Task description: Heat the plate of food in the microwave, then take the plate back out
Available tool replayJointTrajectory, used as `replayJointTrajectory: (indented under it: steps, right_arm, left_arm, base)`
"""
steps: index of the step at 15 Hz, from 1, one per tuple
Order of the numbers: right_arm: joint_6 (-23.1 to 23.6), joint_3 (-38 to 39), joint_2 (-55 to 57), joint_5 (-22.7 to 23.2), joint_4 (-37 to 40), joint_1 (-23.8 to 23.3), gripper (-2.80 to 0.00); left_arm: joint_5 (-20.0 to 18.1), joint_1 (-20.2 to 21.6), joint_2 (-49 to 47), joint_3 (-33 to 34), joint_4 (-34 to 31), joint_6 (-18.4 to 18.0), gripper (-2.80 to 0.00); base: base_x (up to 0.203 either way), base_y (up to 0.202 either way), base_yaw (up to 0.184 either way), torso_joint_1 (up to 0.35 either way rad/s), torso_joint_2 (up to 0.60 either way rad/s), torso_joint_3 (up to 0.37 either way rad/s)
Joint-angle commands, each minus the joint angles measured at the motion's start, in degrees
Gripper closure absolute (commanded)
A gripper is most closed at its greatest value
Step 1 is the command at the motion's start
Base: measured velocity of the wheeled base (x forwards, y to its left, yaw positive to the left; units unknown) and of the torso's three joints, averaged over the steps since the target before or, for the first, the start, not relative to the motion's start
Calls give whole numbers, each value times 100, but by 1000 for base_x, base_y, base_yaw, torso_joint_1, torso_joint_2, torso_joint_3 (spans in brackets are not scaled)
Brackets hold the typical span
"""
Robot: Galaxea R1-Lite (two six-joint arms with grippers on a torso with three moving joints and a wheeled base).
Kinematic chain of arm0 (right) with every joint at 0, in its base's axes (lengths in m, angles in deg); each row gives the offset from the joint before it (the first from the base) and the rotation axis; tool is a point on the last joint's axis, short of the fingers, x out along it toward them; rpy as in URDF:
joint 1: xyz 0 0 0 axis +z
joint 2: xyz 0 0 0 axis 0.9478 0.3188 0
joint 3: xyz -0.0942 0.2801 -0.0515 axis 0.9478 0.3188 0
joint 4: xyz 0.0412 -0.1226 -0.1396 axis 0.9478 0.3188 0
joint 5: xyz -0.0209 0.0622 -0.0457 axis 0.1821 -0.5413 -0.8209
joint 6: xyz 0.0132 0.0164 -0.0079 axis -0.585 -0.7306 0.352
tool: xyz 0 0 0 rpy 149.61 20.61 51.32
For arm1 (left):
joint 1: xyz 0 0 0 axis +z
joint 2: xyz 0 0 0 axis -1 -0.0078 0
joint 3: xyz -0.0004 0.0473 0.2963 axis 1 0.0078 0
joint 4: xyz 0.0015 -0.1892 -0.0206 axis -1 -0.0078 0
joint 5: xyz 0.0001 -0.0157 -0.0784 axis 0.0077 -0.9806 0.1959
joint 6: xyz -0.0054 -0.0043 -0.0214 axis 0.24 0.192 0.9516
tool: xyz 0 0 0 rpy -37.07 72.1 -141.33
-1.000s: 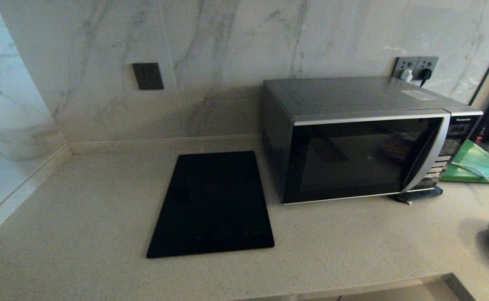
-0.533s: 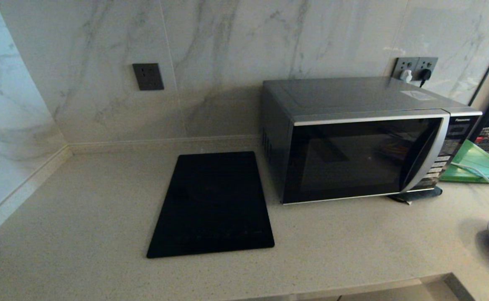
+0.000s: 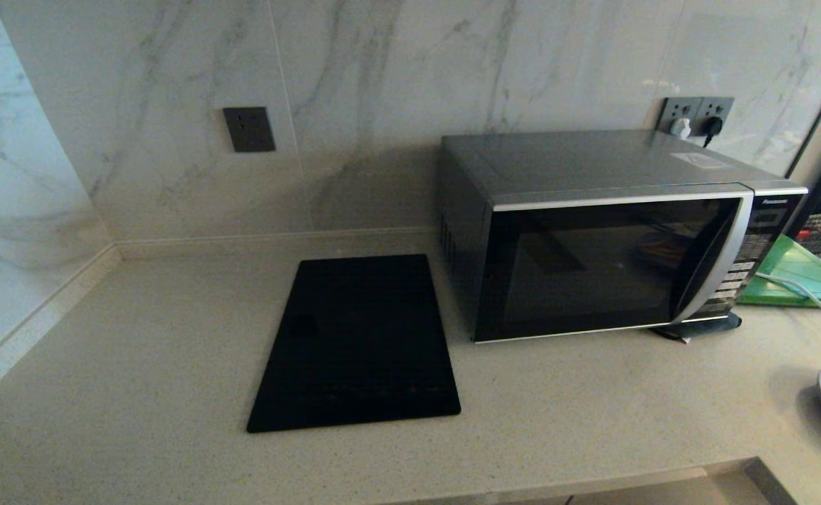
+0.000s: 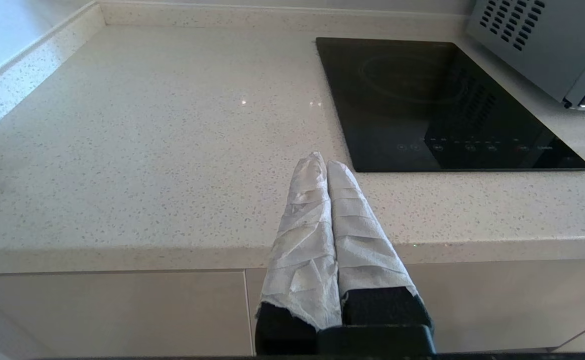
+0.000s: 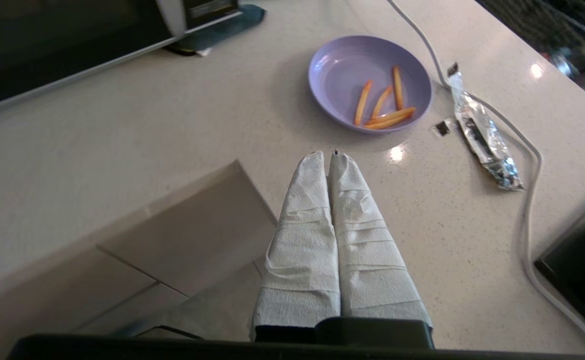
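The microwave sits on the pale speckled tabletop against the marble wall, its dark glass door closed and the curved silver handle running down beside the button panel. Just to its left, flat on the tabletop, lies a black glass cooktop. A green board lies to the microwave's right, with a white cable trailing across it.

The plate of food rests on the tabletop to the right of the microwave and nearer the front edge, well apart from the door; in the head view only its lilac rim shows at the right border. A few thin orange fries lie in it. Beside the plate lies a crumpled silver foil wrapper, and the white cable curves past it.

The right pincer hovers above the tabletop near the front edge, a little short of the plate, its white-wrapped fingers pressed together and holding nothing. The left pincer hangs out in front of the tabletop's edge, short of the cooktop's near corner, its wrapped fingers likewise pressed together and empty. Neither arm shows in the head view.
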Motion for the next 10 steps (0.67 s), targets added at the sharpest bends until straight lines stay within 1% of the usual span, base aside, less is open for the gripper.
replayJointTrajectory:
  steps: [1,2,3,5,6,7,9,10]
  right_arm:
    - [97,240,-1019,17,222,198,0]
    - [147,276,-1270,77,363,238,0]
    - [170,307,-1471,245,539,262,0]
    - [-55,283,-1505,344,683,285,0]
    - [-73,305,-1540,345,683,332,0]
    - [-56,326,-1703,363,685,398,0]
    - [72,411,-2132,568,758,530,0]
    - [127,435,-2260,645,934,558,0]
  left_arm:
    - [2,2,-9,0,4,3,0]
    - [2,2,-9,0,4,3,0]
    - [2,2,-9,0,4,3,0]
    - [2,2,-9,0,4,3,0]
    - [2,2,-9,0,4,3,0]
    - [2,2,-9,0,4,3,0]
    - [2,2,-9,0,4,3,0]
    - [2,2,-9,0,4,3,0]
  base:
    - [0,0,0,0,0,0]
    - [0,0,0,0,0,0]
    - [0,0,0,0,0,0]
    - [0,0,0,0,0,0]
    - [0,0,0,0,0,0]
    - [0,0,0,0,0,0]
    - [0,0,0,0,0,0]
    - [0,0,0,0,0,0]
